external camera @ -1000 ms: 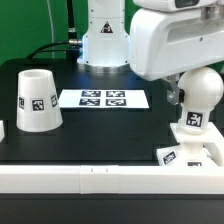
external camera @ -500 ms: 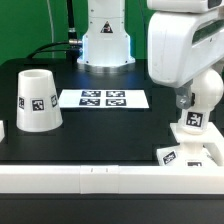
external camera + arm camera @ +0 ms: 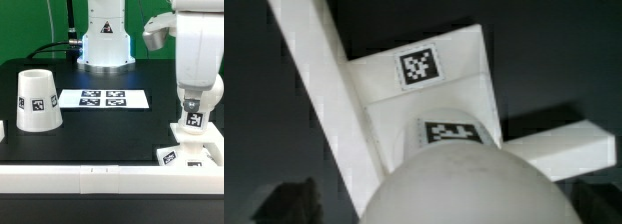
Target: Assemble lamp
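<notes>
The white bulb stands upright by its neck on the flat square base at the exterior view's right, near the table's front. My gripper is over the bulb's round top and hides most of it; the jaws stand apart on either side of it. In the wrist view the bulb's dome fills the near field, with the tagged base beyond it. The tapered shade stands alone, mouth down, at the exterior view's left.
The marker board lies flat mid-table behind the parts. A white rail runs along the table's front edge and also shows in the wrist view. The arm's base stands at the back.
The gripper has turned well round over the bulb, which now is mostly hidden. Bulb, base and shade have not moved.
</notes>
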`<state>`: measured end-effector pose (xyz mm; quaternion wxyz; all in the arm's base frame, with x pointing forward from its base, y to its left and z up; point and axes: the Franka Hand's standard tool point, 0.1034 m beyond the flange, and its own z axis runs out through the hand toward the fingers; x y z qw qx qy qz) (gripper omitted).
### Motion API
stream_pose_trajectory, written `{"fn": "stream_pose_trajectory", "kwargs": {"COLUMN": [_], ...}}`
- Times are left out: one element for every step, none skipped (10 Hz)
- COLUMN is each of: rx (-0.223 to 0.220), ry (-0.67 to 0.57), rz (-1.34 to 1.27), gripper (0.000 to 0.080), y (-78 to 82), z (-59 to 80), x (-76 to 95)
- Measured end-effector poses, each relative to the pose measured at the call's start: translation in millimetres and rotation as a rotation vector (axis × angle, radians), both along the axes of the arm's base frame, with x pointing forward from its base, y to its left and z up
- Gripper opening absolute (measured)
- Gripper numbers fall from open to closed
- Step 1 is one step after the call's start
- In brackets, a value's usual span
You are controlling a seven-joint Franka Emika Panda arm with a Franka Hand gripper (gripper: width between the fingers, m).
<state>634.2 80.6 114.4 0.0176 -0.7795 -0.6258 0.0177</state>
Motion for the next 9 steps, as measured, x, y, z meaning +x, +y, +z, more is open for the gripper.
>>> {"fn": "stream_pose_trajectory", "kwargs": {"rx": [-0.008, -0.016, -0.024, -0.030, -0.031, -0.039, -0.044, -0.049, -0.051], "ry": [-0.001, -0.002, -0.001, 0.000, 0.004, 0.009, 0.010, 0.012, 0.014], "rz": [0.089, 0.162, 0.228, 0.310, 0.379, 0.427, 0.503, 0.560, 0.624], "gripper": [0.0698, 0.0698, 0.0698, 0.0698, 0.0698, 0.0698, 0.0698, 0.0698, 0.0698], "y": [-1.5, -2.1, -0.8, 0.5, 1.2, 2.8, 5.5, 7.8, 8.9], "z": [-0.1, -0.1, -0.3, -0.7, -1.8, -2.5, -2.4, -2.4, -2.8], "x": [0.1, 0.1, -0.1, -0.3, -0.9, -1.5, -1.7, -1.8, -2.2]}}
